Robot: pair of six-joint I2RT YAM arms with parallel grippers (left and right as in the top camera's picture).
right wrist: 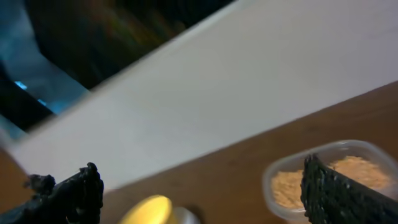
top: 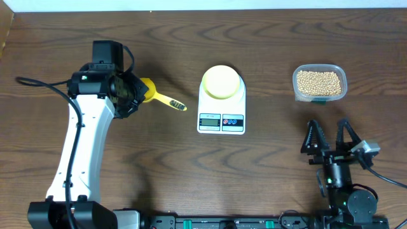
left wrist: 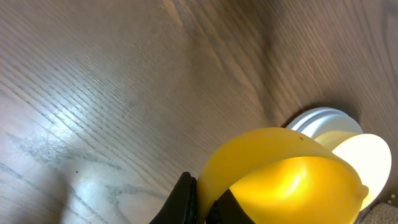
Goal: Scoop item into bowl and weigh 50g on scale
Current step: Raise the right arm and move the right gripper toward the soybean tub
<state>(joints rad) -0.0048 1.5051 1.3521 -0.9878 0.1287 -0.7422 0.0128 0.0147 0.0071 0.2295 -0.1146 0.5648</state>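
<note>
Beans (top: 319,81): heaped in the clear tub (top: 344,71) at the far right of the surface (top: 127,38), well apart from the scale; none in the bowl yet, as far as I can see.
Bowl (top: 221,83): pale, sitting upright on the scale (top: 221,109), display and buttons on the scale's near edge.
Left jaws: my left gripper (top: 135,94) is pinched together on the yellow scoop (top: 162,98), far left of the scale.
Hold on the scoop: in the wrist view the cup fills the frame right at my fingertips, so I seem to have it by the cup end and not the handle, though the view is too close to be sure.
Right jaws: my right gripper (top: 327,124) stands wide apart with nothing in it, near the front edge, just short of the tub.
How the beans will handle: I judge them small, hard, smooth and round, so they will roll, bounce and scatter; no use pinching them, they must ride in the scoop.
How the scoop will handle: probably light, stiff, slick plastic, so it could twist in a narrow pinch.
Tub: thin-walled and probably light, likely to slide when dug into; its rim is where my free jaws could steady it.
Stage: at the start, scoop in hand, no scooping done.
</note>
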